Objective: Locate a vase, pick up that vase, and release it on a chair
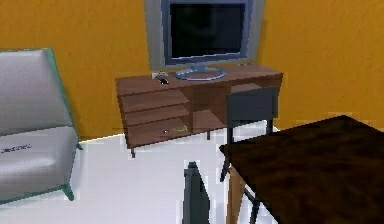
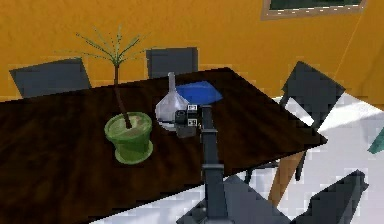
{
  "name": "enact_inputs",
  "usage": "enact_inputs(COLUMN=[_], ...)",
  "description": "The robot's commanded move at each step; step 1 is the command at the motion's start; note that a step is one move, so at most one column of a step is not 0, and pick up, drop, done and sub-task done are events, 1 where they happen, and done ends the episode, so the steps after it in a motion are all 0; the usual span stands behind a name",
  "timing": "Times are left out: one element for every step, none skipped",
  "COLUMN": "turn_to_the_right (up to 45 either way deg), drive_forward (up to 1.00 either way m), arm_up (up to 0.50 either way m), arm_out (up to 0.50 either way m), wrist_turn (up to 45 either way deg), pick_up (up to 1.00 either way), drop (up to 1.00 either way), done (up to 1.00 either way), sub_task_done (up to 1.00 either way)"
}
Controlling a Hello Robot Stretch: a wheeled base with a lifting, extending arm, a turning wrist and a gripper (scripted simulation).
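jaws: spacing and any hold cannot be told | gripper (image 2: 170,118) by base of pale, bulbous, narrow-necked vase (image 2: 170,97), standing mid dark wooden table (image 2: 60,150) toward far edge | likely grasp step: lift straight up, avoiding green-potted plant (image 2: 131,138) and flat blue book (image 2: 200,93)

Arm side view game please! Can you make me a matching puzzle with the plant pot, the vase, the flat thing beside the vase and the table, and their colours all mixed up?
Things:
1. plant pot
2. vase
3. flat thing
4. table

Colours:
A. dark brown
B. green
C. blue
D. whitish grey

Right pairs: 1-B, 2-D, 3-C, 4-A.
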Motion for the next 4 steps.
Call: enact_inputs(turn_to_the_right=[0.0, 0.0, 0.0, 0.0], drive_forward=[0.00, 0.00, 0.00, 0.00], arm_up=[0.10, 0.14, 0.00, 0.00], arm_out=[0.00, 0.00, 0.00, 0.00], wrist_turn=[0.0, 0.0, -45.0, -45.0], pick_up=[0.00, 0.00, 0.00, 0.00], drop=[0.00, 0.00, 0.00, 0.00], done=[0.00, 0.00, 0.00, 0.00], sub_task_done=[0.00, 0.00, 0.00, 0.00])
